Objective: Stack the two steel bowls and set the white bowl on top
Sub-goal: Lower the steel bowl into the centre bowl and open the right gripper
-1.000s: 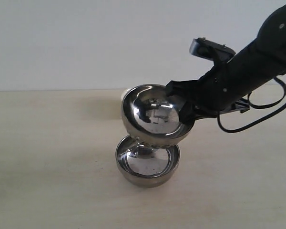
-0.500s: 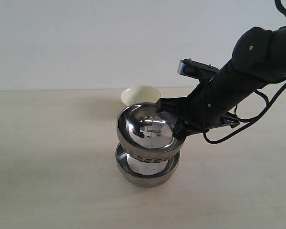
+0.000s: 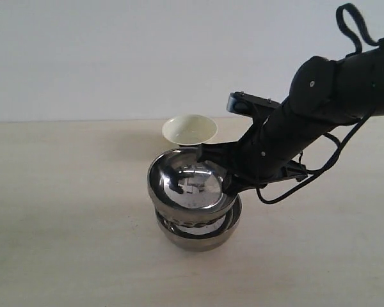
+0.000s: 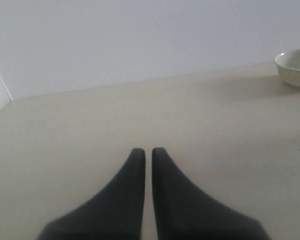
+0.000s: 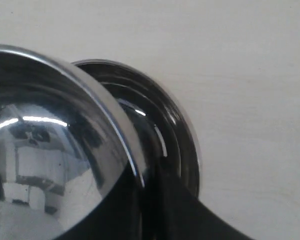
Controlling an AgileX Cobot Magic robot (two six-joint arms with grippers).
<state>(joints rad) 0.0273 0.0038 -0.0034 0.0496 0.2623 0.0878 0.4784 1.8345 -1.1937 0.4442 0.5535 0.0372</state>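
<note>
One steel bowl (image 3: 198, 231) stands on the table near the middle. The other steel bowl (image 3: 187, 182) hangs tilted just above it, leaning left, its rim pinched by my right gripper (image 3: 229, 185). The right wrist view shows the held bowl (image 5: 45, 165) over the lower bowl (image 5: 165, 135), with my right gripper (image 5: 150, 180) shut on its rim. The white bowl (image 3: 189, 130) stands behind the steel bowls and also appears far off as the white bowl (image 4: 295, 67) in the left wrist view. My left gripper (image 4: 146, 151) hangs shut over bare table, holding nothing.
The pale wooden table (image 3: 64, 211) runs back to a plain white wall. A black cable (image 3: 307, 179) loops under the right arm beside the steel bowls. The left arm does not show in the exterior view.
My right gripper has lowered the held steel bowl to the left and down, from high above the other bowl to just above it. The white bowl behind has come into sight.
</note>
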